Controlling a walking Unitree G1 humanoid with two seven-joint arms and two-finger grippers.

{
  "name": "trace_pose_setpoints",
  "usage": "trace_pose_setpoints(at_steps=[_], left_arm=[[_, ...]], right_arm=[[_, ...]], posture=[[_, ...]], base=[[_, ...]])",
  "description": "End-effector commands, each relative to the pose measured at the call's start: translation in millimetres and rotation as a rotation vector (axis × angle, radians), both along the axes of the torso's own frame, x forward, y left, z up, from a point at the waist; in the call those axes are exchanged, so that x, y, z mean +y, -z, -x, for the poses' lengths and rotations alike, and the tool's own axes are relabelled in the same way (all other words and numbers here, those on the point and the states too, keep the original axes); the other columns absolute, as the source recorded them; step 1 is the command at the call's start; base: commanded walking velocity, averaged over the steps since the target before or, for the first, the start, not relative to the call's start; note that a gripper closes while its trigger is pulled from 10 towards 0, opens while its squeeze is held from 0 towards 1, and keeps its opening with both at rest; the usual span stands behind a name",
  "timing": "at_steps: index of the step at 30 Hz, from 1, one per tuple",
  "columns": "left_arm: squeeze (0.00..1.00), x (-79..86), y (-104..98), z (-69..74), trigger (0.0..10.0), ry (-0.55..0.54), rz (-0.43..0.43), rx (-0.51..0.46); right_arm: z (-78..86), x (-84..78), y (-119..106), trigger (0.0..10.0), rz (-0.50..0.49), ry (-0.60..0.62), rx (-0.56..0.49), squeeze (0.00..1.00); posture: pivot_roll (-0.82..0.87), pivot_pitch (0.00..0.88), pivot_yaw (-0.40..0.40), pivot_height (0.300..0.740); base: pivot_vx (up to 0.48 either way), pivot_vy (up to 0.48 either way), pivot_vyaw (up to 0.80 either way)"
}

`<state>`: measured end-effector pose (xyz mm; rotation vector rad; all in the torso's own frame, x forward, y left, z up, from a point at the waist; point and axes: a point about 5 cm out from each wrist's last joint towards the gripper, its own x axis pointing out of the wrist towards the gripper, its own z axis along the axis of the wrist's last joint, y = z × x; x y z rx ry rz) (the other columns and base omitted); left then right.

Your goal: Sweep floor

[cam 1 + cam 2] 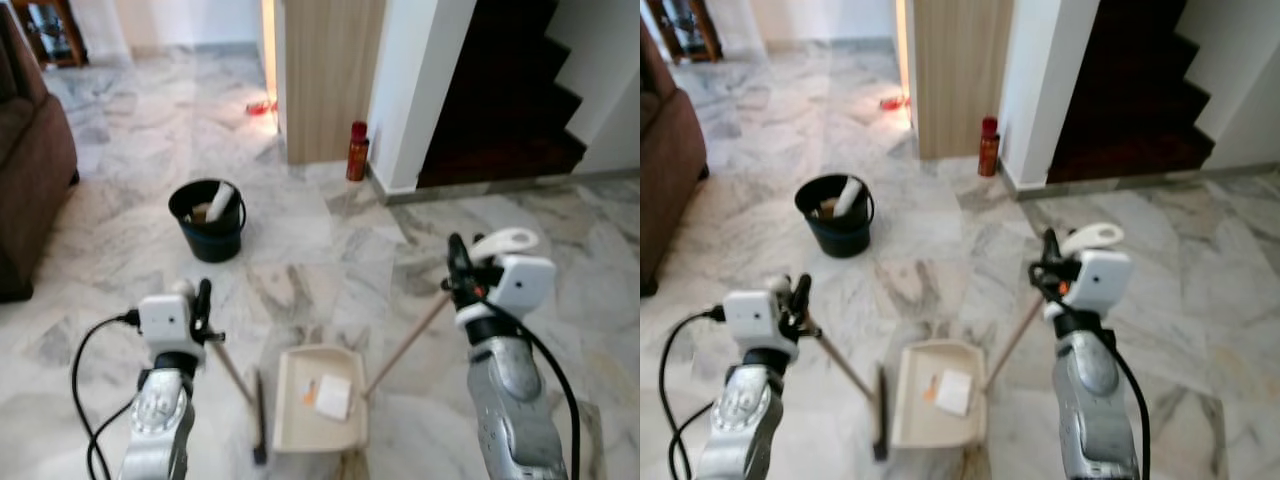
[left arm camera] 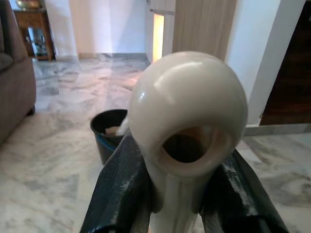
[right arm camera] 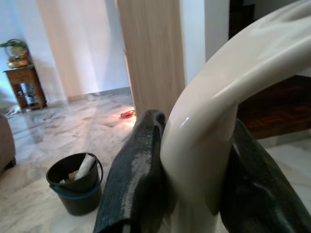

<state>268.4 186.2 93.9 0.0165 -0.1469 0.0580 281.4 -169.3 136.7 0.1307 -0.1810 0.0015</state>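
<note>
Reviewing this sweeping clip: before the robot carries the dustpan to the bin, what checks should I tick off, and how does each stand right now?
1. Left gripper holds the broom handle: ok, its fingers close on the cream handle end in the left wrist view.
2. Right gripper holds the dustpan handle: ok, fingers on both sides of it.
3. Paper scrap is inside the dustpan: ok, with a small orange bit beside it.
4. Broom head is against the dustpan's side: ok.
5. Black bucket is upright with room for more: cannot tell, it already holds trash.
6. Floor between dustpan and bucket free of debris: ok as far as seen.
</note>
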Motion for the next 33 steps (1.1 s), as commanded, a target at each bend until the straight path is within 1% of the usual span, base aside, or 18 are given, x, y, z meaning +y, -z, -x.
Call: trace_pose_setpoints(at_steps=[1,6,15,20,26,33], left_arm=[[0.0,-4.3,-10,-2.4,10.0,0.011,-0.007,-0.049],[0.0,-4.4,-10,-2.3,10.0,0.009,-0.007,-0.05],[0.0,-5.7,-10,-2.3,10.0,0.016,-0.016,-0.052],[0.0,-10.2,-10,-2.6,10.0,0.039,-0.051,-0.053],[0.0,-11.9,-8,-2.4,10.0,0.055,-0.036,-0.039],[0.0,-12.0,-8,-2.8,10.0,0.054,-0.037,-0.037]], right_arm=[[0.4,-4.2,-12,10.0,-0.024,0.013,-0.049,0.0],[0.3,-4.6,-14,10.0,-0.024,0.012,-0.052,0.0],[-0.4,-3.6,-16,10.0,-0.022,0.005,-0.057,0.0],[-0.4,-0.8,-20,10.0,-0.032,-0.011,-0.06,0.0],[-0.4,-1.5,-22,10.0,-0.011,-0.004,-0.071,0.0],[-2.0,1.7,-24,10.0,-0.003,-0.021,-0.073,0.0]], posture=[[0.01,0.0,0.001,0.74],[0.01,0.0,0.0,0.74],[0.02,0.0,-0.003,0.74],[0.01,0.0,-0.002,0.74],[0.01,0.0,-0.002,0.74],[0.02,0.0,-0.004,0.74]], base=[[0.0,0.352,0.0],[0.0,0.347,0.0],[0.0,0.0,0.0],[0.0,0.0,0.0],[0.0,0.0,0.0],[0.28,0.0,0.62]])
